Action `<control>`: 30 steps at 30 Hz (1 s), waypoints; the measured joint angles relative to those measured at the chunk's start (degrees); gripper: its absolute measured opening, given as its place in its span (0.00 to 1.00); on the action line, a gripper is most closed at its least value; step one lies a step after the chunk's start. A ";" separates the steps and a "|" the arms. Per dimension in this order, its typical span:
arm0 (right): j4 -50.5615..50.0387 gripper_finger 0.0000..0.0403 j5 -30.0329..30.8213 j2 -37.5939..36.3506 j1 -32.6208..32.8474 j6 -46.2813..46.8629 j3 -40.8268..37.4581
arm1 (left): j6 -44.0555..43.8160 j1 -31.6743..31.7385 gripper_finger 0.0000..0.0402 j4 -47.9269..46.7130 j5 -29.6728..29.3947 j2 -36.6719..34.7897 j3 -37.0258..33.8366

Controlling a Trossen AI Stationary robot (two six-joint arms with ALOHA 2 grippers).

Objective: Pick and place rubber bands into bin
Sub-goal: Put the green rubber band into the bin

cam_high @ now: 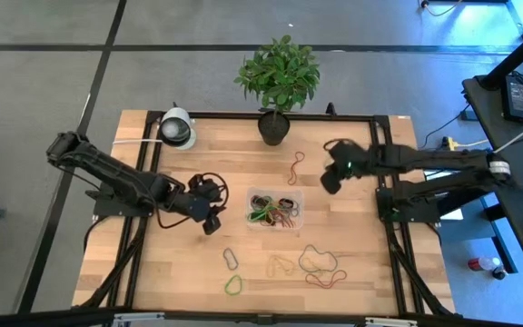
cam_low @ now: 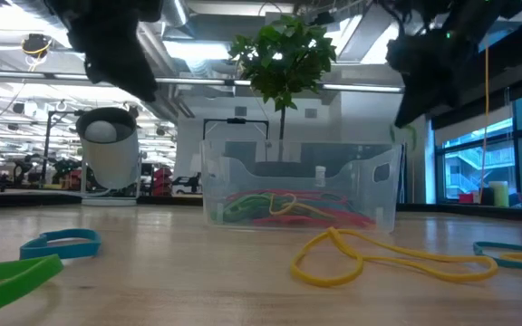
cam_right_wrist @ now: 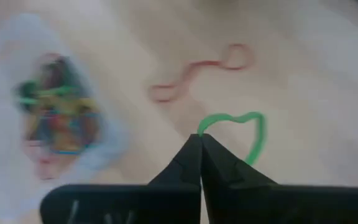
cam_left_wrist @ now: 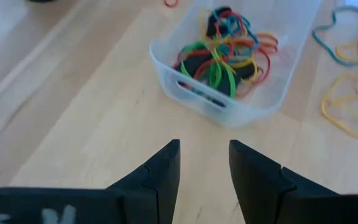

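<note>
The clear bin [cam_high: 294, 197] sits mid-table with a tangle of coloured rubber bands [cam_left_wrist: 224, 55] in it. Loose bands lie toward the near edge: grey [cam_high: 231, 257], green [cam_high: 233, 285], yellow [cam_high: 280, 265] and red [cam_high: 325, 278]. A thin red band [cam_right_wrist: 191, 74] lies on the far side of the bin. My left gripper [cam_left_wrist: 204, 163] hovers open just left of the bin, touching nothing. My right gripper [cam_right_wrist: 201, 142] is raised to the right of the bin [cam_low: 297, 186] and is shut on a green band [cam_right_wrist: 250, 134]. My right gripper pinches the green band by one end of its loop [cam_right_wrist: 209, 124] between its shut fingertips. The rest of the loop curves out slack beyond the tips. The gripper [cam_low: 415, 91] is well above the table, and the band is lifted with it.
A potted plant [cam_high: 278, 77] stands at the table's far edge behind the bin. A white round device [cam_high: 178, 129] sits at the far left. Bare wood lies between the bin and each gripper.
</note>
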 joint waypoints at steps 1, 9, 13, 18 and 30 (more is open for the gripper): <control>1.71 0.00 0.79 0.93 2.51 2.39 0.00 | -0.02 -0.34 0.33 -0.51 0.21 0.00 0.00; 16.77 0.00 3.97 13.45 16.90 14.72 0.22 | 0.00 -2.61 0.33 -1.41 0.44 0.02 0.00; 16.53 0.00 4.10 20.87 19.54 17.19 4.01 | 0.00 -3.41 0.33 -1.38 0.45 0.02 0.00; 15.84 0.00 4.08 29.03 21.10 16.76 10.55 | 0.00 -3.83 0.33 -1.19 2.32 0.04 0.00; 14.06 0.08 3.67 36.08 21.07 20.26 15.58 | 4.12 -4.24 0.33 -1.13 6.36 0.11 0.00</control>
